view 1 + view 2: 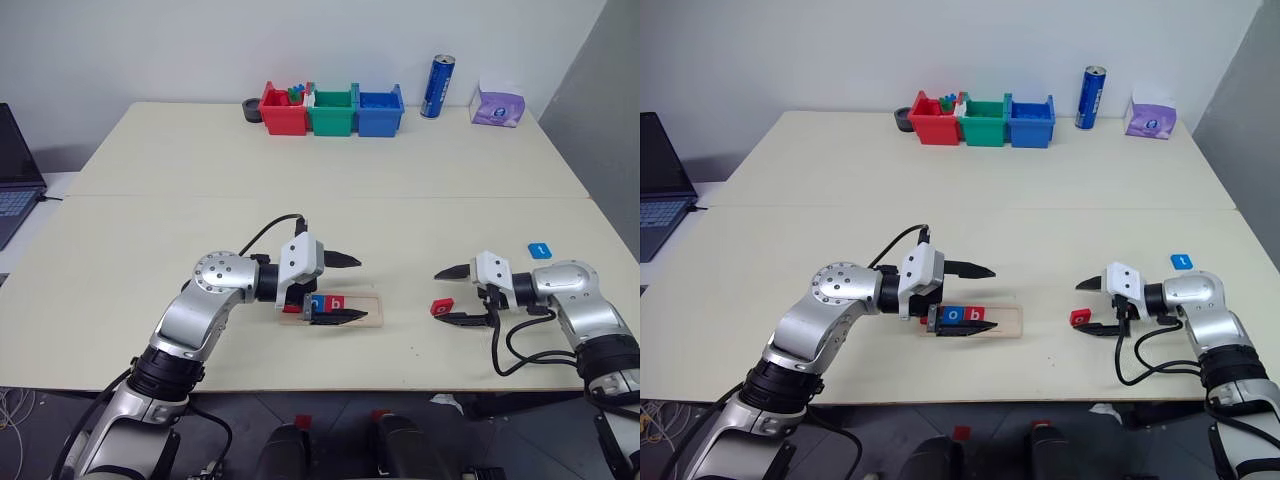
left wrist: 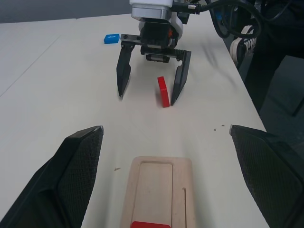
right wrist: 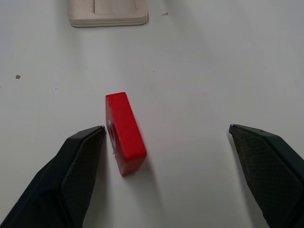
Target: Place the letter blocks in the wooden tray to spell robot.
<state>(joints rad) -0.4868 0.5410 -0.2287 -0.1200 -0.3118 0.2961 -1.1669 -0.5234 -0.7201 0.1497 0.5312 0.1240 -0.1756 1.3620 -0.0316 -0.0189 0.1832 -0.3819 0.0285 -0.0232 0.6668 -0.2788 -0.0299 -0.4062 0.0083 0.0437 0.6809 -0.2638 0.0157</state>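
The wooden tray point(image 1: 366, 313) lies near the table's front edge. It holds a red letter block point(image 1: 291, 308), a blue "o" block point(image 1: 954, 316) and a red "b" block point(image 1: 977, 316). My left gripper point(image 1: 362, 288) is open and straddles the tray, one finger behind it and one along its front. To the right, another red letter block point(image 3: 124, 130) stands on its edge between the open fingers of my right gripper point(image 1: 438, 296), close to one finger. A blue letter block point(image 1: 541, 249) lies flat farther right, behind that arm.
Red point(image 1: 283, 110), green point(image 1: 332, 112) and blue point(image 1: 380, 110) bins line the far edge, with a black roll point(image 1: 251, 108) beside them. A blue can point(image 1: 438, 87) and a purple tissue pack point(image 1: 497, 105) stand at the back right. A laptop point(image 1: 15, 170) sits off the left.
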